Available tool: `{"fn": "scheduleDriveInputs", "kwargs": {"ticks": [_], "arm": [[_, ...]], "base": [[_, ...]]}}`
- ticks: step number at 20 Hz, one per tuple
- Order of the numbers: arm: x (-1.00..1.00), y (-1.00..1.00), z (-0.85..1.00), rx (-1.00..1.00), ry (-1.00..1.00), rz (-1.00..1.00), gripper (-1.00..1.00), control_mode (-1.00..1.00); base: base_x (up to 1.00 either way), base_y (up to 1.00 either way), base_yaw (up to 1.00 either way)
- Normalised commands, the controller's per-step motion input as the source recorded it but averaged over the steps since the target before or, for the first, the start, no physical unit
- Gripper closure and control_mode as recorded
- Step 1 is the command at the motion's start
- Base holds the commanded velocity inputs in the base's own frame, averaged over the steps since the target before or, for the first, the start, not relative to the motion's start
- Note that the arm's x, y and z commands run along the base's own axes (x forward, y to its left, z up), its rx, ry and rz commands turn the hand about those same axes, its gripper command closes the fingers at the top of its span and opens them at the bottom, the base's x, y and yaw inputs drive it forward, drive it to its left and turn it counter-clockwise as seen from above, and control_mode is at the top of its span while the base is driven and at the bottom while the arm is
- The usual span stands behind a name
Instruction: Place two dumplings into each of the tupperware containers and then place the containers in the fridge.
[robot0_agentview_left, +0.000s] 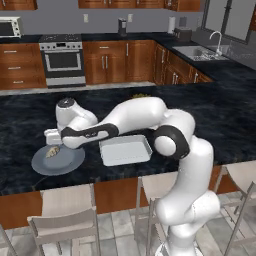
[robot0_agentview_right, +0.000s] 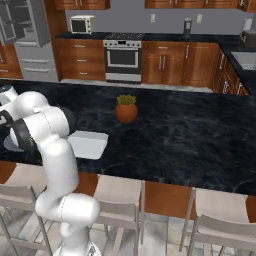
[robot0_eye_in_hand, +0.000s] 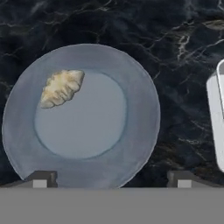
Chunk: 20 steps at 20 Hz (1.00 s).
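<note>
The claw (robot0_eye_in_hand: 112, 178) hung spread wide and empty above the round grey-blue plate (robot0_eye_in_hand: 140, 131), the arm bent low and reaching left over the dark marble counter (robot0_agentview_left: 220, 115). One dumpling (robot0_eye_in_hand: 61, 87) lay near the plate's rim, long axis slanting. A tupperware container (robot0_agentview_left: 125, 150) sat just beside the plate.

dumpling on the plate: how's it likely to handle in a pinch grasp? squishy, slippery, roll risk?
The dumpling looks small with a pleated, lumpy top, so probably soft; a firm pinch may dent it. It lies flat on its side on the smooth plate, so it's unlikely to roll but could slide if nudged. The open gripper spans far more than it, so it's likely light.
</note>
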Motion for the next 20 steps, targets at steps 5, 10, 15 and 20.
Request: {"fn": "scheduleDriveInputs", "kwargs": {"ticks": [5, 10, 15, 20], "arm": [[0.28, 0.57, -0.36, 0.00, 0.00, -0.11, -1.00, -1.00], [0.34, 0.31, 0.00, 0.00, 0.00, -0.12, -1.00, -1.00], [0.44, 0.01, -0.06, 0.00, 0.07, -0.05, -1.00, -1.00], [0.44, 0.00, -0.31, 0.00, 0.03, -0.06, -1.00, -1.00]], "base": [[0.00, 0.00, 0.00], [0.00, 0.00, 0.00], [0.00, 0.00, 0.00], [0.00, 0.00, 0.00]]}}
